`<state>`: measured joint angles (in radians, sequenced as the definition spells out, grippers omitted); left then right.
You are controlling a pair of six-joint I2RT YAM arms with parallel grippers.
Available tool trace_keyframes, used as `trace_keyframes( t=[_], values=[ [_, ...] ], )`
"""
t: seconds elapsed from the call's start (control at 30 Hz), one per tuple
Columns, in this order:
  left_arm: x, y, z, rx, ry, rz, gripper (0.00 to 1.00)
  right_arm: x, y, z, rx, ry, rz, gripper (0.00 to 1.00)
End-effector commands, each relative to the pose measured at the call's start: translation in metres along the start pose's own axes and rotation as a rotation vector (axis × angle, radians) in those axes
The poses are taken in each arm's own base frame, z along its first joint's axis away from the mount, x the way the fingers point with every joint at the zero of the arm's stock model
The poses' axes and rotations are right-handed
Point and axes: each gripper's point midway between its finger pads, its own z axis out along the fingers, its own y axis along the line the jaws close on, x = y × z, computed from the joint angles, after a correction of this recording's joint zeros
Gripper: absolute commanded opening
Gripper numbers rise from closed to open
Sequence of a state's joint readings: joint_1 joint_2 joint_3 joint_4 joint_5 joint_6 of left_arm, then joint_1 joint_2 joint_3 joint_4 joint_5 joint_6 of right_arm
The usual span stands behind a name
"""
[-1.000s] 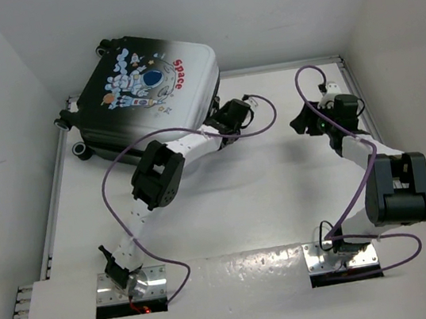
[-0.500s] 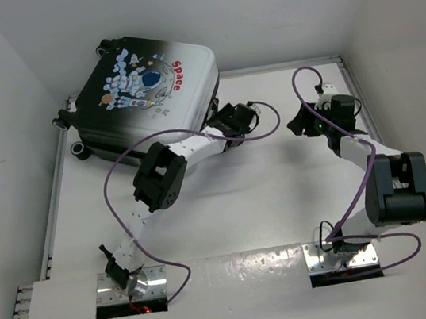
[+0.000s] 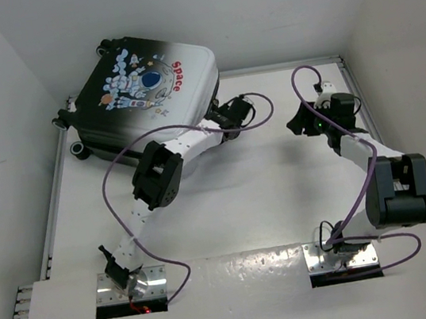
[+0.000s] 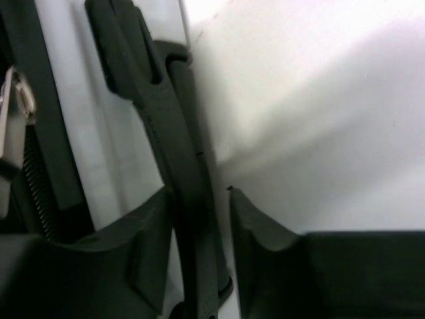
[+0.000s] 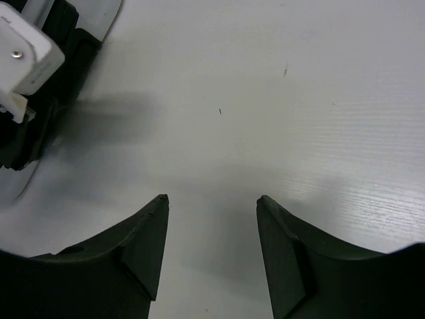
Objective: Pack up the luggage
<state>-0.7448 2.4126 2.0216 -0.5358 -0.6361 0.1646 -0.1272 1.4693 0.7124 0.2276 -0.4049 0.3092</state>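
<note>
The stiff, slick suitcase (image 3: 138, 90) probably handles best by the black handle (image 4: 143, 60), which the left gripper (image 4: 199, 199) straddles, grip unclear; the right gripper (image 5: 212, 212) gapes empty.

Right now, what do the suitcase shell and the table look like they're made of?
Suitcase: likely hard plastic, smooth and semi-gloss; the printed shell has a rigid, curved shape. Table: white, matte, probably laminate or painted board; fine lines show in the right wrist view.

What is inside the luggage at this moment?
Nothing of the inside shows. The luggage lies with its astronaut-print shell on top and looks closed, so the shell covers whatever may be in it.
</note>
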Motion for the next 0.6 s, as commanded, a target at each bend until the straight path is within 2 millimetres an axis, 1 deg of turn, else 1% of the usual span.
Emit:
trace_keyframes(
  t=[0.0,0.03,0.07,0.1,0.13,0.17,0.2,0.23,0.27,0.3,0.33,0.37,0.4,0.43,0.5,0.57],
  values=[
    [0.107,-0.039,-0.005,0.217,0.291,0.063,0.39,-0.035,0.012,-0.005,-0.025,-0.085,-0.064,0.55],
    [0.112,-0.04,-0.009,0.231,0.288,0.07,0.39,-0.039,0.015,-0.007,-0.03,-0.096,-0.073,0.55],
    [0.117,-0.047,-0.014,0.282,0.278,0.079,0.36,-0.038,0.013,-0.007,-0.028,-0.097,-0.073,0.55],
    [0.129,-0.045,-0.02,0.283,0.265,0.09,0.34,-0.039,0.014,-0.007,-0.032,-0.102,-0.082,0.55],
    [0.133,-0.046,-0.025,0.289,0.246,0.131,0.25,-0.042,0.017,-0.008,-0.042,-0.111,-0.089,0.55],
    [0.138,-0.043,-0.028,0.291,0.232,0.156,0.2,-0.045,0.02,-0.008,-0.06,-0.12,-0.101,0.55],
    [0.156,-0.053,-0.032,0.302,0.222,0.207,0.14,-0.047,0.023,-0.008,-0.076,-0.123,-0.111,0.55],
    [0.147,-0.047,-0.044,0.284,0.165,0.229,0.05,-0.049,0.025,-0.008,-0.087,-0.132,-0.117,0.55],
    [0.148,-0.044,-0.047,0.273,0.133,0.29,0.0,-0.05,0.025,-0.006,-0.097,-0.131,-0.122,0.55],
    [0.162,-0.044,-0.046,0.26,0.11,0.314,0.0,-0.05,0.031,-0.006,-0.129,-0.127,-0.128,0.55],
    [0.151,-0.039,-0.058,0.248,0.043,0.33,0.0,-0.055,0.033,-0.006,-0.141,-0.143,-0.133,0.55],
    [0.15,-0.039,-0.062,0.245,0.0,0.4,0.0,-0.053,0.035,-0.004,-0.152,-0.137,-0.113,0.54],
    [0.158,-0.037,-0.06,0.215,-0.032,0.414,0.0,-0.055,0.043,-0.004,-0.193,-0.137,-0.093,0.54],
    [0.154,-0.038,-0.064,0.206,-0.072,0.436,0.0,-0.058,0.047,-0.002,-0.212,-0.14,-0.084,0.53],
    [0.147,-0.029,-0.07,0.176,-0.138,0.488,0.0,-0.059,0.062,0.001,-0.263,-0.129,-0.059,0.53],
    [0.146,-0.026,-0.068,0.122,-0.167,0.534,0.0,-0.054,0.083,0.004,-0.325,-0.109,-0.061,0.53]
  ],
)
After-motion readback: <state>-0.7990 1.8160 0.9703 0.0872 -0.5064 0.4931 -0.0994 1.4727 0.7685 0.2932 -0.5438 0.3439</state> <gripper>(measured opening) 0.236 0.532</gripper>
